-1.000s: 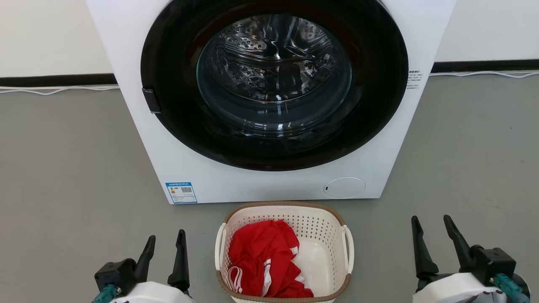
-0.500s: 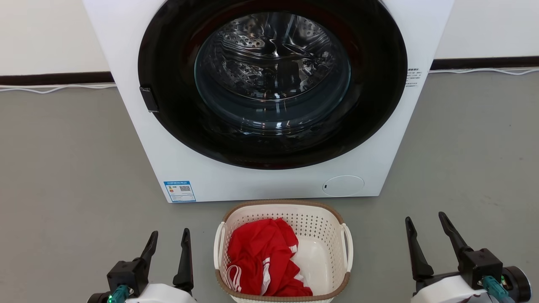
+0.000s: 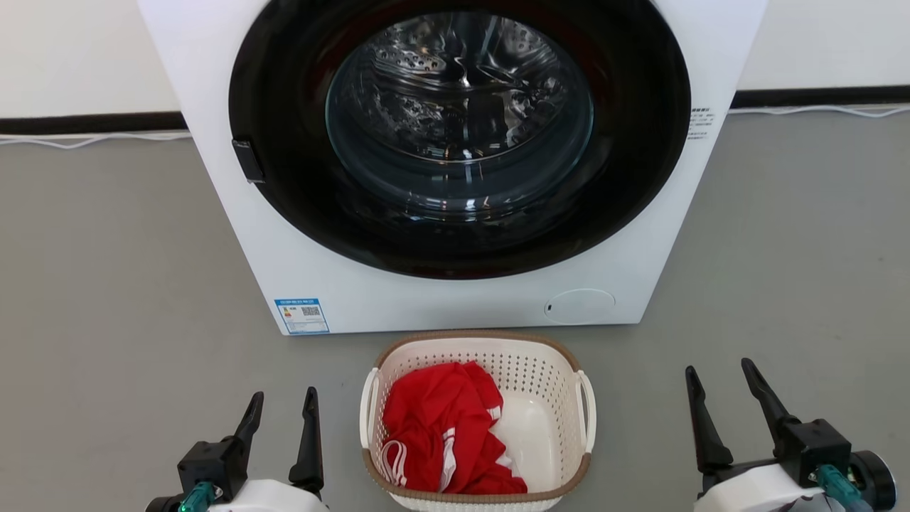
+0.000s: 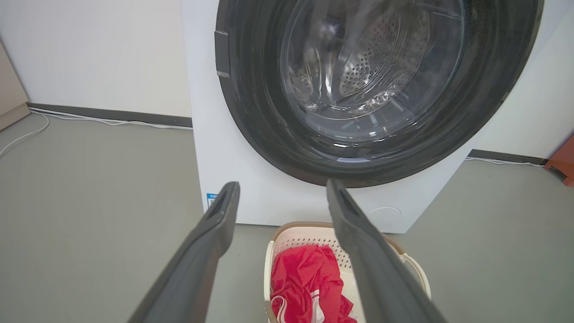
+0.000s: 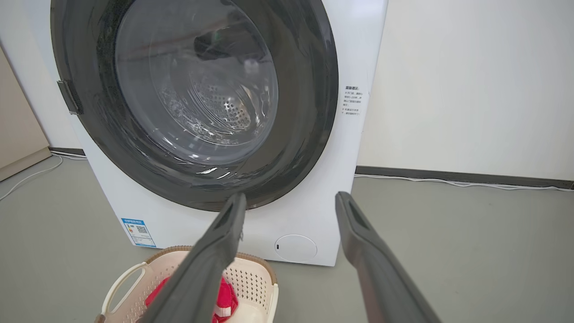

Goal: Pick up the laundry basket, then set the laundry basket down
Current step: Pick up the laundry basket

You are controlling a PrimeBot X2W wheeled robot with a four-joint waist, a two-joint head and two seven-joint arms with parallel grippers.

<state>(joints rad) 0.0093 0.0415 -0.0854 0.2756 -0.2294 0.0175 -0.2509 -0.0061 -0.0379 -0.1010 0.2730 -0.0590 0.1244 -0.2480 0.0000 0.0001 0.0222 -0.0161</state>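
Laundry basket (image 3: 537,380) stands on the grey floor (image 3: 106,284), just in front of the white washing machine (image 3: 426,306) and below its round glass door (image 3: 458,135). A red garment (image 3: 441,419) with white stripes lies in the basket's left half; the right part of the bottom is bare.

Left gripper (image 3: 284,395) hovers near the basket's left side. Right gripper (image 3: 718,367) hovers well apart on the right. Both have their jaws spread wide, holding nothing and touching nothing.

The head view gives both white loop handles and the two grippers flanking the basket. The left wrist view adds an orange-red object (image 4: 563,163) at the wall, its kind unclear. The right wrist view adds a beige panel (image 5: 18,125) at the left, a white cable (image 5: 448,181) along the skirting, and printed text (image 5: 352,101) on the machine's front.
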